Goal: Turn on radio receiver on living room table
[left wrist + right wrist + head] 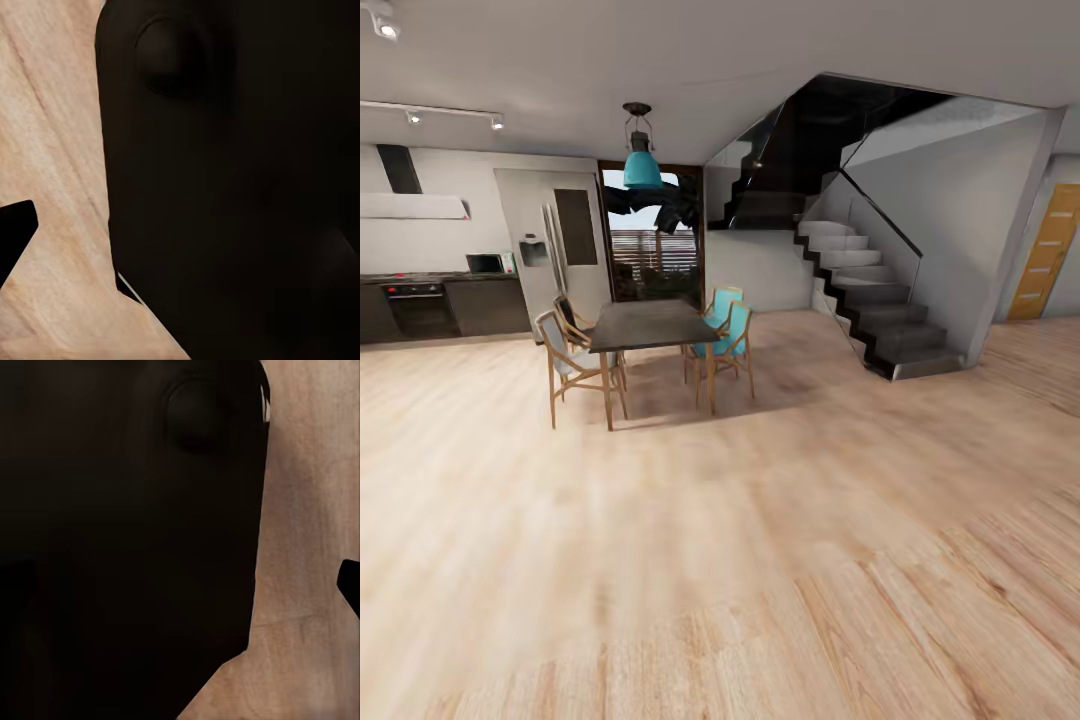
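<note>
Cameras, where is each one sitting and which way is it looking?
Head view: up on the robot's head, facing across the wood floor to a dark dining table with chairs, a staircase and a kitchen.
Left wrist view: on the left arm, aimed down at floor planks, beside a big black robot part.
Right wrist view: on the right arm, also aimed at floor, beside a black robot part.
Shared: all three see the same light wood floor.
</note>
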Controlling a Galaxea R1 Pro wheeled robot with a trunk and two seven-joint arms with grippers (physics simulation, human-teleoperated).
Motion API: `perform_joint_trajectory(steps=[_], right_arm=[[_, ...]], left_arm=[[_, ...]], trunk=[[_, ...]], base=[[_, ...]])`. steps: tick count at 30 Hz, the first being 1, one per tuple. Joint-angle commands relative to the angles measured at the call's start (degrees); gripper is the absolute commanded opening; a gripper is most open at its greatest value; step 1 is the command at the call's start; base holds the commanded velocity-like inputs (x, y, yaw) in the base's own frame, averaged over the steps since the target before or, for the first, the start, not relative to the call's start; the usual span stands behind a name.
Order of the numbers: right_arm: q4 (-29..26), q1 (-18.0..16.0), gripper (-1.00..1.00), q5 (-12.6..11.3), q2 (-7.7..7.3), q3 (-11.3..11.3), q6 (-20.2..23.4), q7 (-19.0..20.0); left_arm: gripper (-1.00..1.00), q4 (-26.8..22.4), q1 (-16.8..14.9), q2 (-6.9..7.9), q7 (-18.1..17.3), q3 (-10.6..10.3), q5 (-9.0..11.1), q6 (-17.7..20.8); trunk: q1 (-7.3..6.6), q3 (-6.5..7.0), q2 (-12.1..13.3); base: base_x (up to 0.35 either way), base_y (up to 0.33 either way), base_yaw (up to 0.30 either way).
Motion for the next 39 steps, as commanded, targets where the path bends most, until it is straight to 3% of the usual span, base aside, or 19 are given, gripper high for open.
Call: perform_joint_trajectory(steps=[1,6,21,32,33,39], right_arm=[[-0.3,0.3,1.00,-0.3,0.25,0.3,-0.3,-0.3],[-0.3,0.6,1.00,-0.2,0.19,1.9,-1.2,-0.1],[-0.3,0.6,1.00,-4.8,0.58,6.7,-3.7,-0.1],[-0.3,0.6,1.00,-7.7,0.39,10.3,-3.9,-0.1],[-0.3,0.6,1.00,-9.5,0.38,20.4,-3.9,-0.1],[-0.3,0.6,1.00,-9.6,0.33,20.4,-3.9,-0.1]], left_arm=[[1.00,-0.3,-0.1,0.33,-0.1,0.3,0.3,-0.2],[1.00,-1.9,0.0,0.27,-0.1,0.3,0.3,-0.2],[1.00,-2.5,0.1,0.26,-0.1,0.3,0.2,-0.2],[1.00,-2.5,0.1,0.17,-0.1,0.3,0.2,-0.2],[1.00,-2.5,0.1,0.17,-0.1,0.3,0.2,-0.2],[1.00,-2.5,0.1,0.24,-0.1,0.3,0.2,-0.2]], trunk=[[0.01,0.00,0.0],[0.01,0.00,0.0],[0.01,0.01,0.0],[0.01,0.31,0.0],[0.01,0.35,0.0],[0.01,0.53,0.0]], base=[[0.000,0.000,0.000],[0.000,0.000,0.000],[0.000,0.000,-0.002],[0.000,0.000,-0.198],[0.000,0.000,-0.266],[0.000,0.000,-0.270]])
